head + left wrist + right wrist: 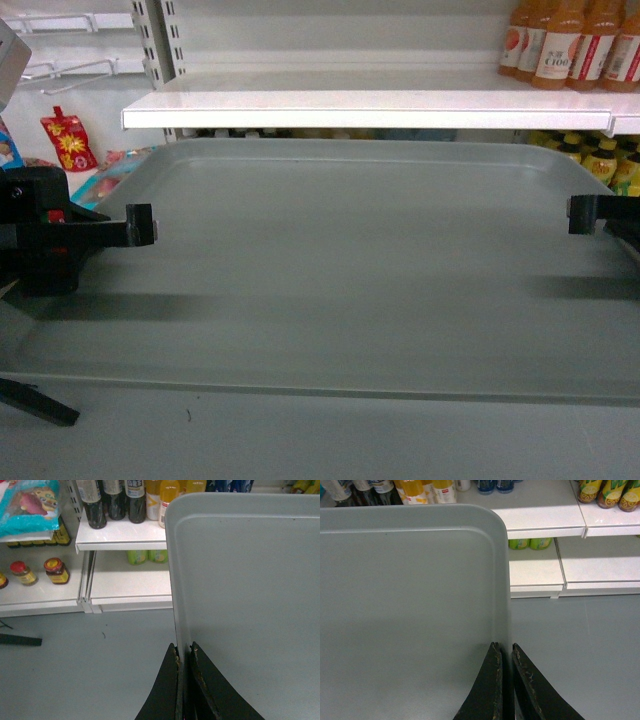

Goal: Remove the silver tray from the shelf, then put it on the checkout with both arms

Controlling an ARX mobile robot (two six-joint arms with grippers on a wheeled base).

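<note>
Jaws of my left gripper [183,652] and right gripper [505,650] pinch opposite rims of the silver tray [350,270]. I see it held level across mid-frame, below the shelf [380,108] at top.

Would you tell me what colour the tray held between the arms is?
Dull grey-silver; the silver tray shows best in the head view.

Open grey floor [90,665] lies left and right of the tray [350,270]; the shelf [380,108] edge blocks passage just beyond it.
</note>
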